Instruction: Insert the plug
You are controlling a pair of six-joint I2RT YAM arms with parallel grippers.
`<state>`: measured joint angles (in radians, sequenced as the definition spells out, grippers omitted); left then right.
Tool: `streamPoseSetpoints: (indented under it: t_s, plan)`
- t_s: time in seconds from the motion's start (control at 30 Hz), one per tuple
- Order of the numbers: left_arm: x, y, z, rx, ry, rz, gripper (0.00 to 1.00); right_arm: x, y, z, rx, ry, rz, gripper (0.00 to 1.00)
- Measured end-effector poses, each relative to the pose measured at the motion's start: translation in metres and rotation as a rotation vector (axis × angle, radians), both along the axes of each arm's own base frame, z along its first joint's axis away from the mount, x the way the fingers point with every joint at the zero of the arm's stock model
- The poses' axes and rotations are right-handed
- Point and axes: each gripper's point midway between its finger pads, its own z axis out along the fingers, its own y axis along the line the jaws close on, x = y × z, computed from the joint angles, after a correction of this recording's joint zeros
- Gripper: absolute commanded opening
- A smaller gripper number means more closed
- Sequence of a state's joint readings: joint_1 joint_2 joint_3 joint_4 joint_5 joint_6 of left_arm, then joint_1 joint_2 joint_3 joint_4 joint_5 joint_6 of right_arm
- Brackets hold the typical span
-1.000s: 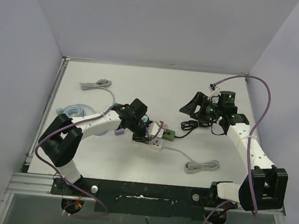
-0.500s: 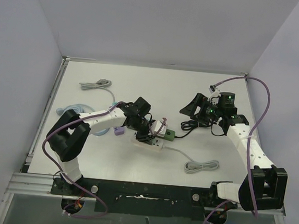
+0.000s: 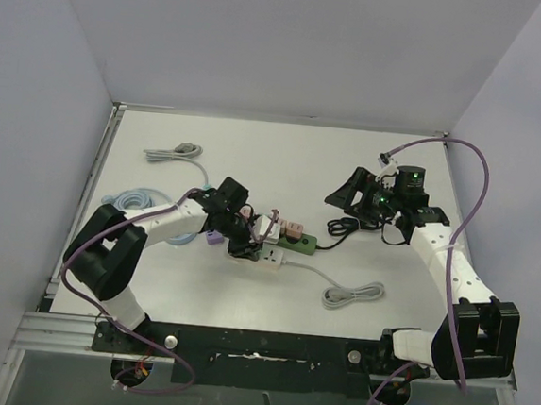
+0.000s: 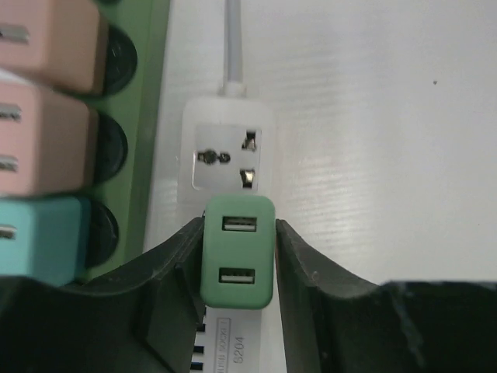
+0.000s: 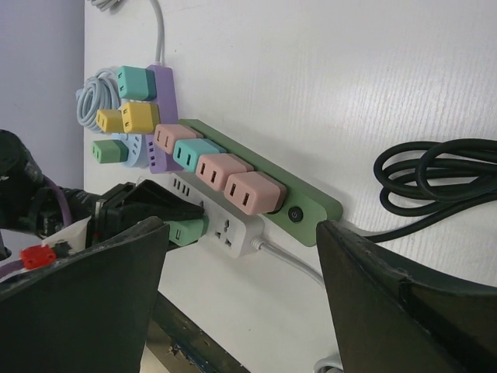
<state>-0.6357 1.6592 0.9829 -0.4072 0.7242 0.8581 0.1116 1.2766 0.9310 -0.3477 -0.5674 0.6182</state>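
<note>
Left gripper (image 4: 238, 231): I am pinching the green plug (image 4: 237, 264) on the white strip (image 4: 265, 148); lifting off without letting go is risking unseating it.

- You are looking at a robot test lab, not a home.
- Plain white walls (image 3: 294, 43) box in a bare white table (image 3: 284, 156) on three sides.
- A left arm (image 3: 169, 220) and a right arm (image 3: 445, 260) stand on a metal frame (image 3: 60, 336) at the near edge.
- Purple wires (image 3: 485, 193) run loose along the arms.
- Power strips (image 5: 311, 203) with many coloured plugs (image 5: 252, 190) lie out on the table.
</note>
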Motion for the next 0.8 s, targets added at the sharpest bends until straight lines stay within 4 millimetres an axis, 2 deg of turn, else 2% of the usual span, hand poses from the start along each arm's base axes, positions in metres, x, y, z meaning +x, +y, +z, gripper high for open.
streamPoseSetpoints:
  t_s: [0.1,0.27,0.53,0.8]
  plan:
    - [-0.001,0.014,-0.013,0.051,0.037,0.034,0.44,0.001,0.000,-0.002,0.000,0.004,0.000,0.78]
    - [0.004,0.024,-0.013,0.064,0.059,0.069,0.50,0.001,0.000,-0.004,0.000,0.010,0.000,0.78]
    - [0.007,0.032,-0.013,0.078,0.060,0.084,0.50,0.001,0.000,-0.004,0.000,0.011,0.000,0.78]
    - [0.013,0.039,-0.006,0.130,0.049,0.093,0.56,0.001,0.000,-0.004,0.000,0.011,0.000,0.78]
